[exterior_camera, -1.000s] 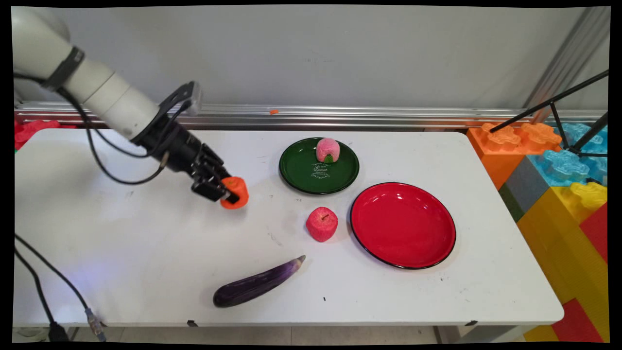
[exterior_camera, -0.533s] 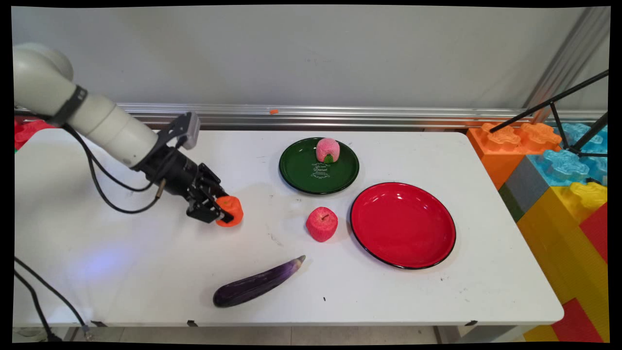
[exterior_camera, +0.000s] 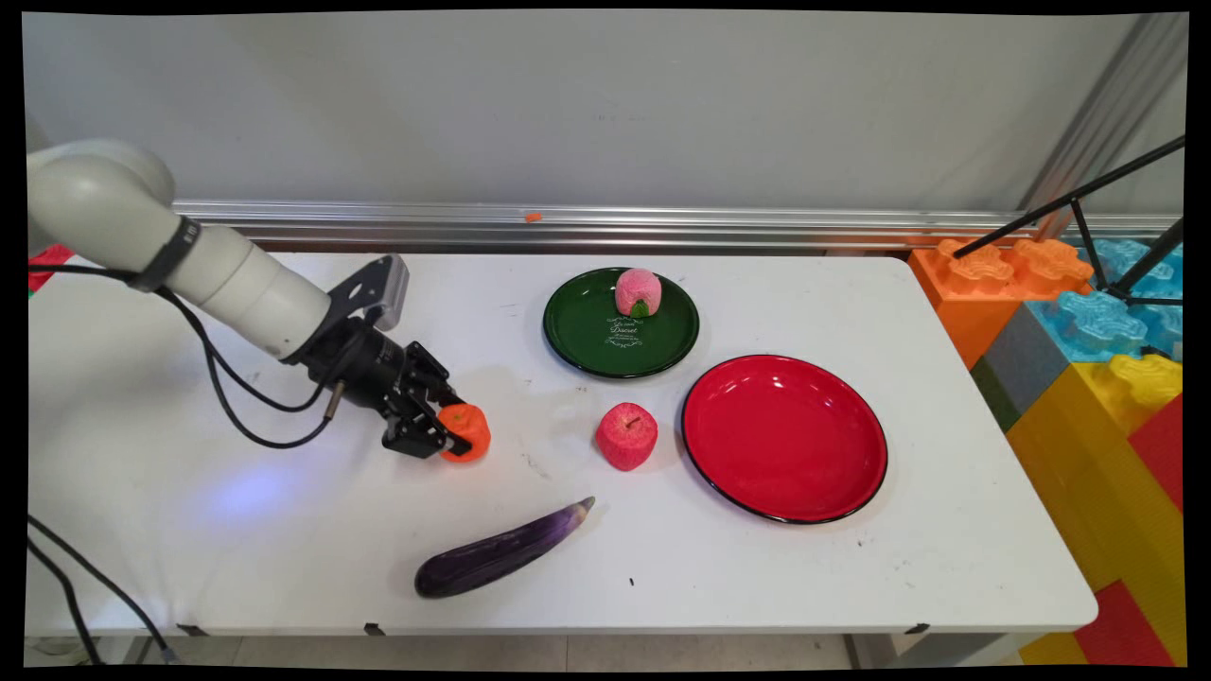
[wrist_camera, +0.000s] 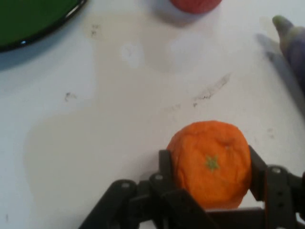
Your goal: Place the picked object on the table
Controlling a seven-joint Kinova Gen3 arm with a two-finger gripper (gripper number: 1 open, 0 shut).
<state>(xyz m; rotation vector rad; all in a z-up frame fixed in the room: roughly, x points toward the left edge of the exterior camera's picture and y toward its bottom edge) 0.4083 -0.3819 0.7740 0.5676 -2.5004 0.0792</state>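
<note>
My gripper [exterior_camera: 452, 437] is shut on an orange [exterior_camera: 467, 430], low over the white table [exterior_camera: 284, 530] left of centre. In the hand view the orange [wrist_camera: 209, 163] sits between the two black fingers [wrist_camera: 164, 162], its green stem mark facing the camera, with my gripper [wrist_camera: 208, 168] closed around its sides. A red apple [exterior_camera: 626, 435] stands to the right of it. A purple eggplant [exterior_camera: 501, 550] lies nearer the front edge.
A green plate [exterior_camera: 591, 336] with a pink peach [exterior_camera: 638, 291] stands at the back centre. A red plate [exterior_camera: 784, 437] lies right of the apple. Coloured toy blocks [exterior_camera: 1088, 340] and a black tripod [exterior_camera: 1116, 227] stand past the table's right end. Black cables hang at the left.
The gripper has carried the orange down toward the table and slightly to the right. The other things have stayed where they were.
</note>
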